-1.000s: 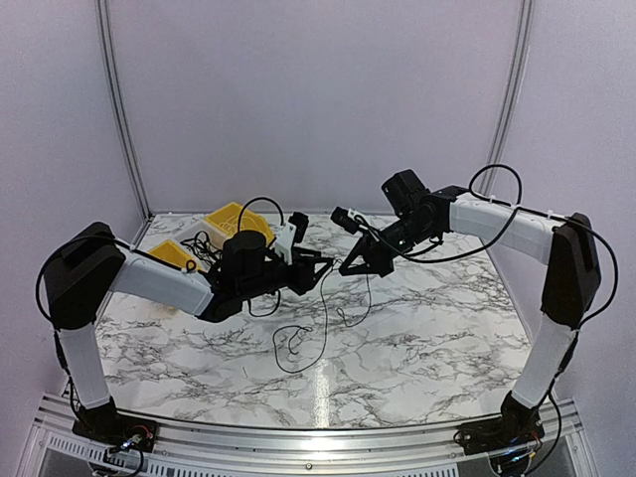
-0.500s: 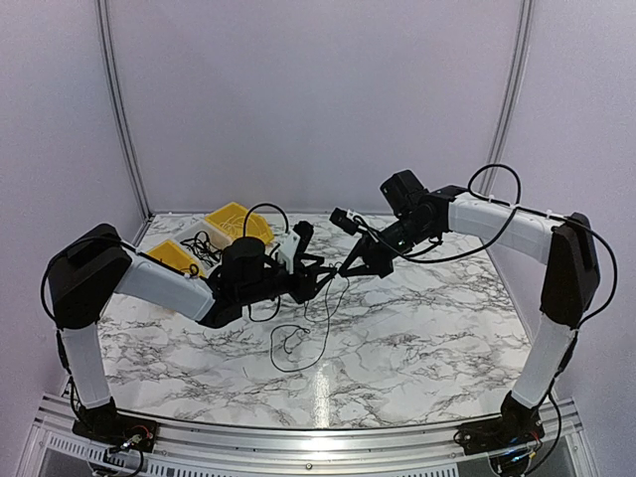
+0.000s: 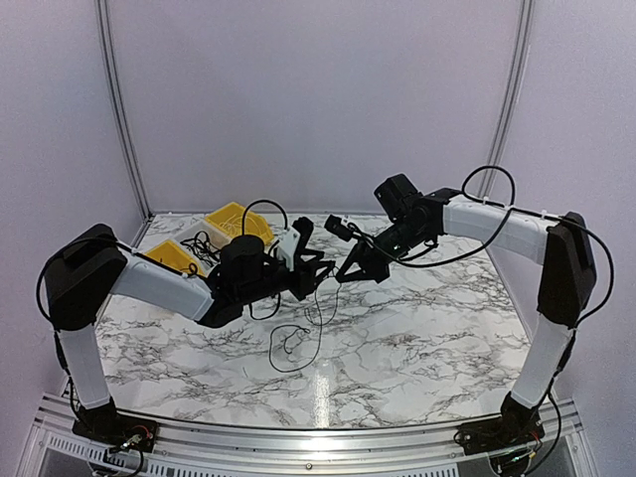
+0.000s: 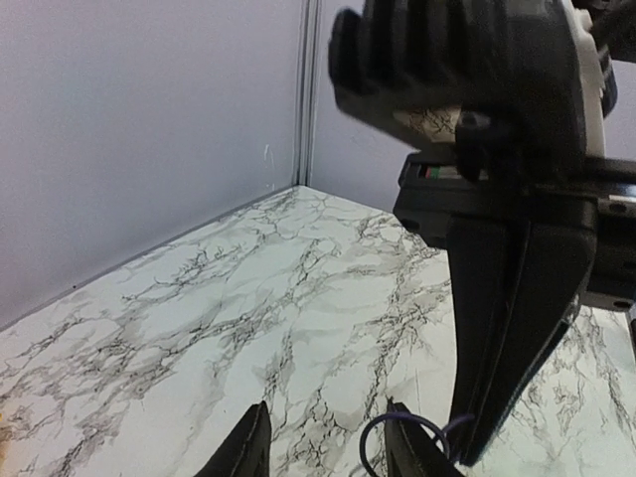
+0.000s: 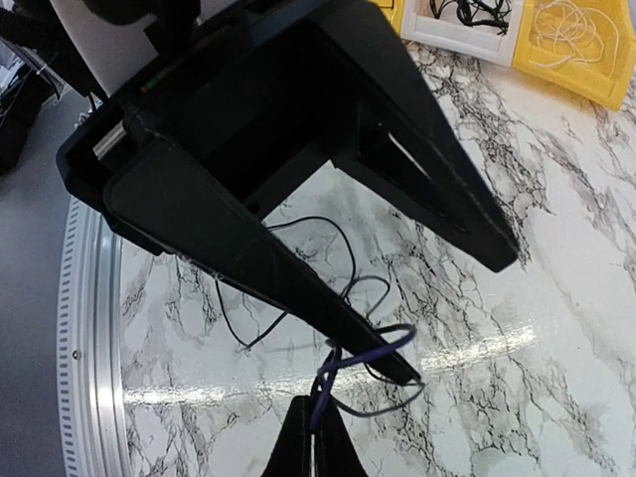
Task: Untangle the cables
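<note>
- Two robot arms meet above a marble-patterned tabletop (image 3: 437, 333), their claws nearly tip to tip at mid-table.
- The right claw (image 5: 313, 439) is pressed together, pinching a strand of the cables (image 5: 368, 350) right at its fingertips.
- The left claw (image 4: 328, 449) stands spread. One of its long black fingers (image 5: 268, 268) reaches into the small loop that the right claw holds up, and the other finger is well clear of the wire.
- From that pinched point, thin black cables hang down to the tabletop and lie there in loose, curly loops between the two arms.
- At the far left corner sit a yellow bin (image 3: 225, 214) and, beside it, a white bin (image 5: 467, 42) with more dark wire in it. Both are well apart from the claws.
</note>
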`<act>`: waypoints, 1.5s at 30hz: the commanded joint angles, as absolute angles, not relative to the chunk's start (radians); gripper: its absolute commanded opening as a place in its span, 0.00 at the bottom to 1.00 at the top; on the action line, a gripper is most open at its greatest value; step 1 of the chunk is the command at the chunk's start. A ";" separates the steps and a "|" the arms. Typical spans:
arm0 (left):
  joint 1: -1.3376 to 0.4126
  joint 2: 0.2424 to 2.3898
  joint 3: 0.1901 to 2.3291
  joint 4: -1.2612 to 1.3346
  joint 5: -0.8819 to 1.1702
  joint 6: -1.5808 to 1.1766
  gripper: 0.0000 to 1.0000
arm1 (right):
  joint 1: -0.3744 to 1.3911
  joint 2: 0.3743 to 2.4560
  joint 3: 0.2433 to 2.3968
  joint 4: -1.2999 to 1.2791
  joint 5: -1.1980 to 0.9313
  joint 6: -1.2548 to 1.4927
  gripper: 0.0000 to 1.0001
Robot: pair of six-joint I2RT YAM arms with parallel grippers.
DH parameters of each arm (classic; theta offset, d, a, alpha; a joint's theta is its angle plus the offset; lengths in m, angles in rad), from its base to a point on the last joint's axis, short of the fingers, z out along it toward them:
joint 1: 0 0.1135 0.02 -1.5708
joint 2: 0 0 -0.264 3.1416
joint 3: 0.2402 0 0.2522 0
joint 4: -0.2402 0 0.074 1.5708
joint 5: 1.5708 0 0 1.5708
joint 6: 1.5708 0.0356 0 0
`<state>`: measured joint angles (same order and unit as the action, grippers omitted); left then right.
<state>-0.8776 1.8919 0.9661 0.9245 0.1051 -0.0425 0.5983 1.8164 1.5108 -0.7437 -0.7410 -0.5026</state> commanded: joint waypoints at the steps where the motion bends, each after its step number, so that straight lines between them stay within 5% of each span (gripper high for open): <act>1: -0.882 1.917 1.024 0.969 0.079 -0.042 0.39 | 0.620 1.814 1.536 -0.762 -0.727 -0.524 0.00; 7: -0.882 1.947 1.054 0.971 0.087 -0.040 0.40 | 0.621 1.808 1.537 -0.769 -0.723 -0.526 0.00; 17: -0.818 1.932 1.048 0.970 -0.422 -0.255 0.51 | 0.696 1.749 1.495 -0.819 -0.704 -0.601 0.00; 39: -0.516 1.604 0.853 0.884 -0.414 -0.159 0.54 | 0.664 1.657 1.424 -0.884 -0.718 -0.625 0.00; 45: -0.537 1.490 0.776 0.865 -0.152 -0.179 0.56 | 0.656 1.685 1.532 -0.869 -0.682 -0.581 0.00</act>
